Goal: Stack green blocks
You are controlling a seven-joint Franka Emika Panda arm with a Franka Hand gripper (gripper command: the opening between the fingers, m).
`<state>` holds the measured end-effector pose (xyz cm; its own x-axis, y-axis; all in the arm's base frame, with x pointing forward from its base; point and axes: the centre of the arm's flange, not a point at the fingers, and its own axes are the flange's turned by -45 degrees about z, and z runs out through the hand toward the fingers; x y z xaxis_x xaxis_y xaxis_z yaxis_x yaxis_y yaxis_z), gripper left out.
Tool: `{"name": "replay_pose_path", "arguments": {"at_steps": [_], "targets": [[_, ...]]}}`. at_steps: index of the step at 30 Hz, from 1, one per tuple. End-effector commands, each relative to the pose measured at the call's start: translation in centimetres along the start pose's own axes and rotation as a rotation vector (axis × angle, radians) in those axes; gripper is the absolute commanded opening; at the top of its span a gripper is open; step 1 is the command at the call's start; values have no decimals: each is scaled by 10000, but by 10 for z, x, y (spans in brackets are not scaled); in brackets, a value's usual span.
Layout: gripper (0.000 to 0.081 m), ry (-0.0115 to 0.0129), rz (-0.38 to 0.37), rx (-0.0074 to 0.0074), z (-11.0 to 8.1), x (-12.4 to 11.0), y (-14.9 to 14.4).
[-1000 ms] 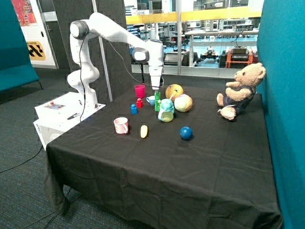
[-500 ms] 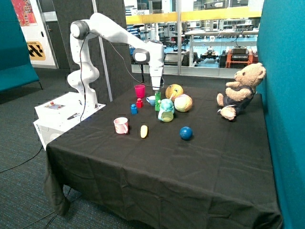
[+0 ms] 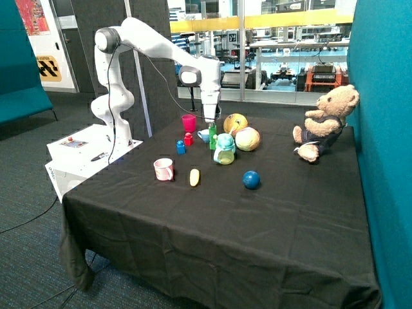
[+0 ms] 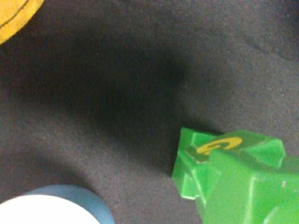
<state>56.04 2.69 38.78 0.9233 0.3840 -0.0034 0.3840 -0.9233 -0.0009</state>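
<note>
The green blocks stand as a narrow upright stack on the black cloth, between a small blue bowl and a teal container. I cannot tell how many blocks the stack holds. My gripper hangs straight above the stack, its fingers at the top. In the wrist view a green block with a yellow mark on it fills one corner, seen from above and very close. The upper green block is between the gripper's fingers.
A magenta cup, a red brick and a blue brick stand beside the stack. Two balls lie behind the container. A pale pink mug, a yellow piece, a blue ball and a teddy bear are farther off.
My gripper has come down slightly toward the top of the green stack. The stack and the other objects have not moved.
</note>
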Motion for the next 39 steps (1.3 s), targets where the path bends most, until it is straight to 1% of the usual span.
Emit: {"name": "replay_pose_path", "arguments": {"at_steps": [1, 2, 4, 6, 9, 11, 16, 19, 25, 33, 39], "targets": [[708, 34, 13, -9, 0, -5, 4], [696, 34, 16, -9, 0, -6, 4], [715, 34, 26, -9, 0, -7, 4], [690, 34, 53, -9, 0, -8, 5], [718, 34, 94, -9, 0, -9, 6], [704, 34, 126, -9, 0, -11, 7], [702, 34, 175, -9, 1, -12, 8], [719, 34, 174, -9, 1, -12, 8], [801, 34, 132, -9, 3, -9, 4], [808, 34, 19, -9, 3, -6, -2], [808, 34, 50, -9, 3, -6, -1]]}}
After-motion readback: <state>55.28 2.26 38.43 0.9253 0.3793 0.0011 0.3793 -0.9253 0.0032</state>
